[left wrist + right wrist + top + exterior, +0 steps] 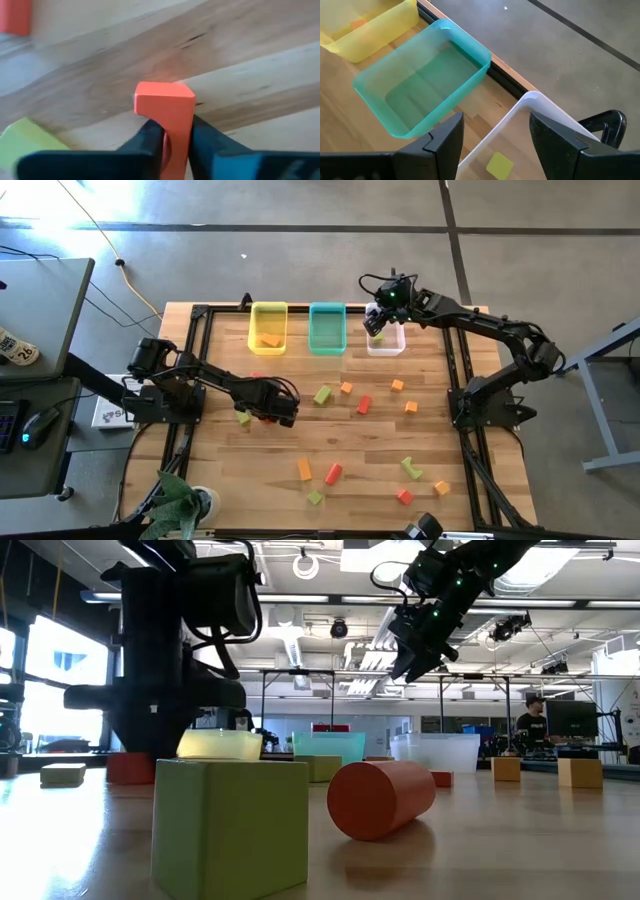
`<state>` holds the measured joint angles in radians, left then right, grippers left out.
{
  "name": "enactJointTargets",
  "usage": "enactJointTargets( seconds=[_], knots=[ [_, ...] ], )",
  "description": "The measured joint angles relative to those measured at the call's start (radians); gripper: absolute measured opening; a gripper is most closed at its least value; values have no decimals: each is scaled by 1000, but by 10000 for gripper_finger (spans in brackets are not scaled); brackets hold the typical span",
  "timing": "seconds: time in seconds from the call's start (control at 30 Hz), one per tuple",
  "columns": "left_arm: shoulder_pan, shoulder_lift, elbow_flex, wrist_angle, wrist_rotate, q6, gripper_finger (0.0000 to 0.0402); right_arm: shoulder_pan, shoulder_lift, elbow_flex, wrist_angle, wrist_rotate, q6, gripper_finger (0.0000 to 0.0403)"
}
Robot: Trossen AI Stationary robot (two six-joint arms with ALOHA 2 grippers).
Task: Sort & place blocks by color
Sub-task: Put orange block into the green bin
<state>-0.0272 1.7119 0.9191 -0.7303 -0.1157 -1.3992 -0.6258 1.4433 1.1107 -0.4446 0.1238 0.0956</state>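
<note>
Left gripper [172,145] clamped on a red block [165,107]; right gripper [492,135] spread apart above the clear bin [386,343]. Most blocks lie unsorted on the desk [480,490].

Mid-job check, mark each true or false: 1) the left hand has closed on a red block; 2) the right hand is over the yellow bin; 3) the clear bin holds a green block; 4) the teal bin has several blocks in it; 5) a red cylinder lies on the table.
1) True: the left hand grips a red block.
2) False: the right hand hangs over the clear bin.
3) True: a green block lies inside.
4) False: the teal bin looks empty.
5) True: the red cylinder lies on its side.
</note>
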Motion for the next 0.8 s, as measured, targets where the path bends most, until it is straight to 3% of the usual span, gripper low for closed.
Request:
enactJointTargets(
  seconds=[0.07,0.4,0.8],
  knots=[
    [0,-3,0,37,2,23,18,0,0,0,0,0,0,213],
    [83,-13,0,404,-20,116,17,-3,0,0,7,1,-10,213],
    [310,-13,0,823,17,330,18,-3,0,0,48,-2,-10,213]
  ],
)
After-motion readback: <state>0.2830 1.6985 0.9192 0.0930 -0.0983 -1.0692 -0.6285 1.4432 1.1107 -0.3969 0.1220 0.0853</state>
